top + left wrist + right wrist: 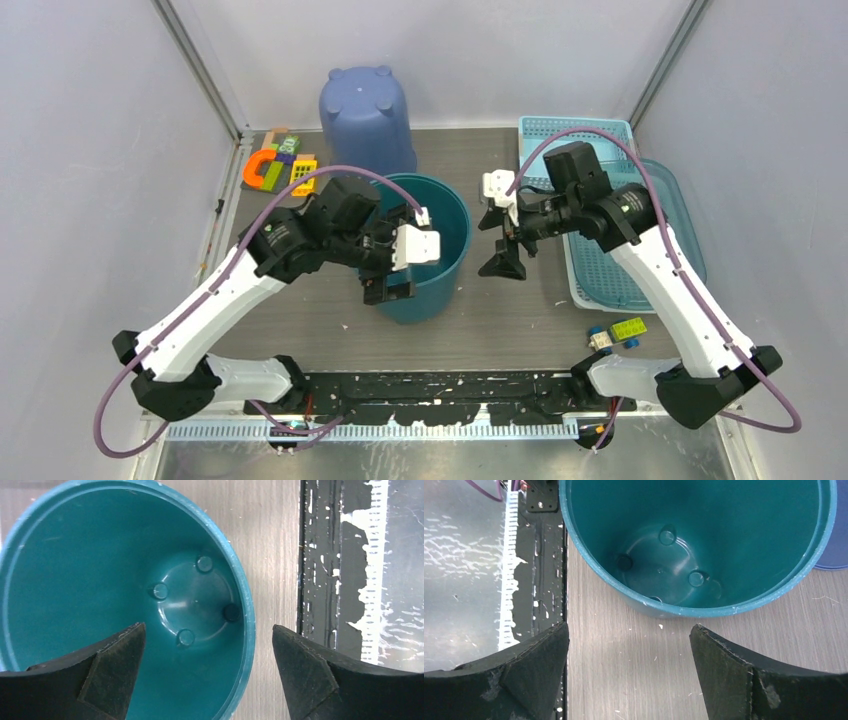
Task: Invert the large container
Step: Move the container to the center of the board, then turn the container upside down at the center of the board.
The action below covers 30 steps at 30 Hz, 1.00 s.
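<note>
1. The large container [445, 235] is teal, inside and out.
2. The tub [367, 115] behind it is periwinkle blue.
3. The mesh trays [588, 275] are pale blue.
4. My worktop [500, 320] is grey wood-grain, flecked white.
5. My left tool [208, 635] and right tool [629, 635] are matt black.
6. The blocks [275, 165] are orange, green, yellow and blue.

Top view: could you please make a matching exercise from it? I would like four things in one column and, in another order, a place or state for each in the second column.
Things:
1. teal bucket
2. purple bucket
3. basket
4. left gripper

Places or states:
A. upside down, at the back
B. open, jaws astride a rim
C. mouth up, in the middle
D. far right, light blue

Pairs: 1-C, 2-A, 3-D, 4-B
</note>
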Tool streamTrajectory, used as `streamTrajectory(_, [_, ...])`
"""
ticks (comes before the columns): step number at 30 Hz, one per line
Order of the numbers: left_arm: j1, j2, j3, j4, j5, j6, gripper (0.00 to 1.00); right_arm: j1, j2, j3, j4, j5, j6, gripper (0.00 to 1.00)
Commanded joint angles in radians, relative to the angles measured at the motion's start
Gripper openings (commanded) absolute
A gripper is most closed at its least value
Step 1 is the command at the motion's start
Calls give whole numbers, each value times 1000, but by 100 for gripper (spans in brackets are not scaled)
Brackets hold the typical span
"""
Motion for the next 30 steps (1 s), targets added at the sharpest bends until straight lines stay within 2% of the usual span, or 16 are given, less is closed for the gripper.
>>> streamTrajectory(1, [22,-76,60,23,-49,-13,100,62,33,73,-7,122,-48,94])
streamTrajectory(5, [127,-152,57,78,-93,-77,100,131,96,141,-35,157,-57,93])
streamTrajectory(11, [334,-236,-42,206,-257,-187,100,235,194,205,-61,225,-68,88])
streamTrajectory(15, [469,-242,-103,253,-237,-263,100,308,232,197,-63,300,-84,83])
streamTrajectory(19, [652,-231,-155,324,-117,-342,100,358,264,193,-66,336,-90,77])
streamTrajectory(23, [780,-225,-213,379,-35,-394,100,387,278,188,-79,347,-90,62])
streamTrajectory(30, [825,-290,-359,469,16,-407,100,402,287,208,-132,256,-80,18])
